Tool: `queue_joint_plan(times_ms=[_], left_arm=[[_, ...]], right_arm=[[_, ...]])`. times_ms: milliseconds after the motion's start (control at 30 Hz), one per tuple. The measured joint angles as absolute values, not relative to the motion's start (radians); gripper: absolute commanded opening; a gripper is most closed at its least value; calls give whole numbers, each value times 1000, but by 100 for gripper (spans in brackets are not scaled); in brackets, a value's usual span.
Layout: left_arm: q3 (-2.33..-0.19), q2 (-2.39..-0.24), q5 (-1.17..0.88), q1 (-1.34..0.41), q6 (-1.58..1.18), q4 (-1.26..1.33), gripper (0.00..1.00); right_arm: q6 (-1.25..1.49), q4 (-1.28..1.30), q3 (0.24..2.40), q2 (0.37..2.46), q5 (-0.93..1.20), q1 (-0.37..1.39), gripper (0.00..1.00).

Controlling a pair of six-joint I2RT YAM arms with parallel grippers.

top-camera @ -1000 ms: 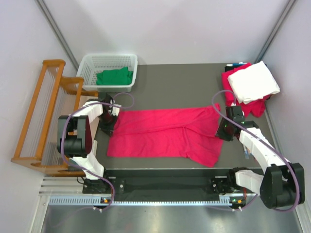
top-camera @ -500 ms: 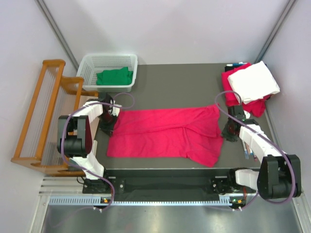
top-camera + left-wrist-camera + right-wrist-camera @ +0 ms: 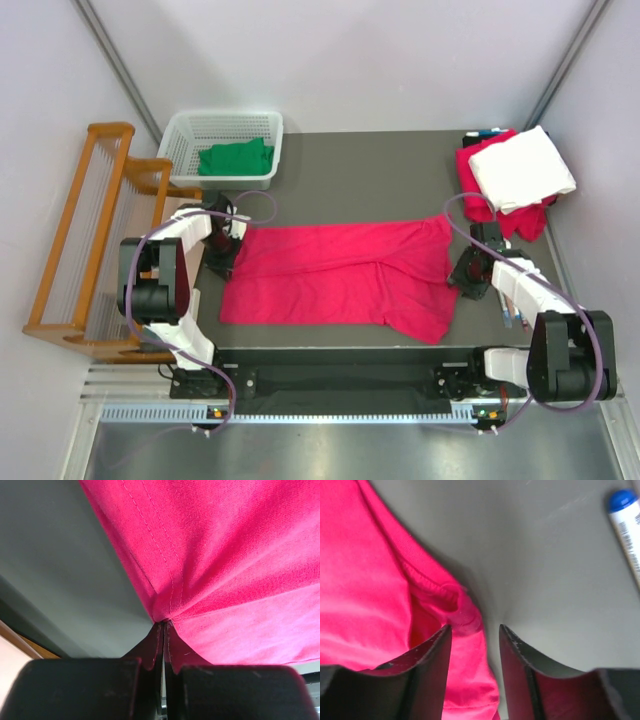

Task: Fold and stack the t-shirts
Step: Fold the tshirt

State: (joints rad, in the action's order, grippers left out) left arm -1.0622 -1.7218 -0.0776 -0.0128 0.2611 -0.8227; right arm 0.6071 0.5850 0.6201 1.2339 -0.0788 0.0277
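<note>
Crimson shirt (image 3: 340, 275): lies spread across the middle of the desk (image 3: 370, 170) in the top view, long side left to right, a flap hanging toward the lower right
Green shirt (image 3: 235, 158): bunched in the white lattice basket (image 3: 185, 135), upper left of the top view
White shirt (image 3: 522, 168): folded, upper right of the top view, lying on a red cloth (image 3: 468, 170)
Left pincer (image 3: 164, 627): fingers together, clamped on the crimson shirt midway down its left edge; the cloth puckers into the grip
Right pincer (image 3: 475, 635): fingers apart at the shirt's right edge, the rolled hem lying between them, not pinched
Handling, judged: light, limp cloth; it will sag and drag rather than hold a shape, and one layer may slip from a shallow pinch
Where to hold, judged: corners and stitched hems, where the cloth is doubled and thicker; both ends lifted together to keep the fold straight
Texture: fine knit, matte, stitch line along the hem in the left wrist view; soft ripples, no stiff crease
Desk surface: dark grey, smooth, faintly scuffed
Nearby: blue-capped pen (image 3: 627, 525), upper right of the right wrist view, apart from the hem
Risk, judged: the hem rolls away as the fingers come together
</note>
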Motion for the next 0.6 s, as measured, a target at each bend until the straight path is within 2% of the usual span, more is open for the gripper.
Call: queue_joint_plan(times_ms=[133, 233, 267, 333, 600], left_arm=[[-1062, -1722, -78, -13, 261, -823, 0], [-1062, -1722, -78, -13, 261, -823, 0], [-1062, -1722, -78, -13, 261, -823, 0], [-1062, -1722, -78, -13, 261, -823, 0], [-1062, -1722, -78, -13, 262, -823, 0]], right_arm=[[611, 576, 615, 1235, -49, 28, 42], [612, 558, 615, 1245, -34, 28, 20], [615, 553, 615, 1248, -27, 28, 9], [620, 543, 613, 1255, -22, 28, 1], [636, 538, 604, 1257, -20, 28, 0]])
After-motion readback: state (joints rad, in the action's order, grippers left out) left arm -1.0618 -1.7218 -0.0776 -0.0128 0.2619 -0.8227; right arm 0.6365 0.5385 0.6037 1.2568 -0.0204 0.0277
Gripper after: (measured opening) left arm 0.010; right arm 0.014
